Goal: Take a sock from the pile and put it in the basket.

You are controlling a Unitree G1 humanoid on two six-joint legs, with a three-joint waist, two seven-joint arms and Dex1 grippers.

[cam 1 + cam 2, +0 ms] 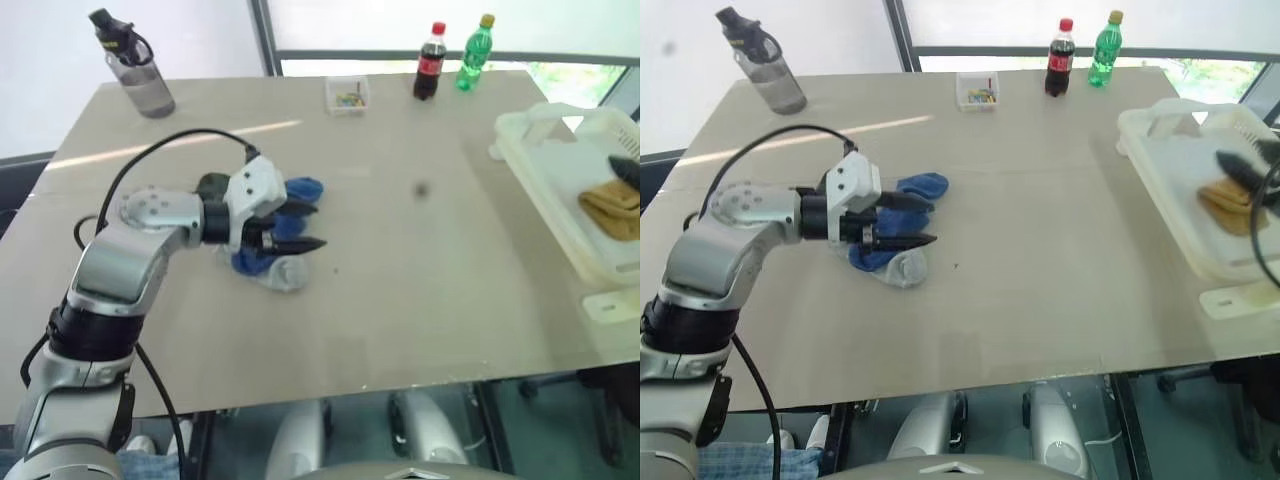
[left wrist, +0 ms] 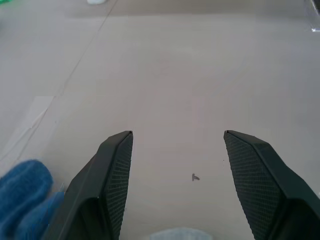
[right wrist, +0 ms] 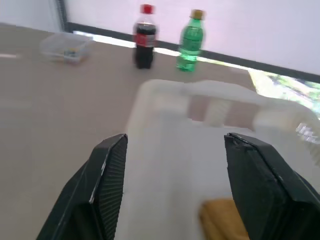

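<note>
The pile (image 1: 268, 258) lies left of the table's middle: blue socks (image 1: 303, 189), a pale grey one (image 1: 285, 273) and a dark green wad (image 1: 212, 183). My left gripper (image 1: 312, 226) hovers just over the pile, pointing right, open and holding nothing; in its wrist view a blue sock (image 2: 22, 192) lies beside one finger. The cream basket (image 1: 545, 150) stands at the table's right edge. A mustard-yellow sock (image 1: 612, 207) lies inside it. My right gripper (image 3: 175, 136) hangs above the basket, open and empty, with the sock (image 3: 220, 217) below it.
At the far side of the table stand a grey water bottle (image 1: 135, 65), a small clear box (image 1: 347, 95), a cola bottle (image 1: 430, 62) and a green bottle (image 1: 475, 50). Bare tabletop (image 1: 420, 280) stretches between pile and basket.
</note>
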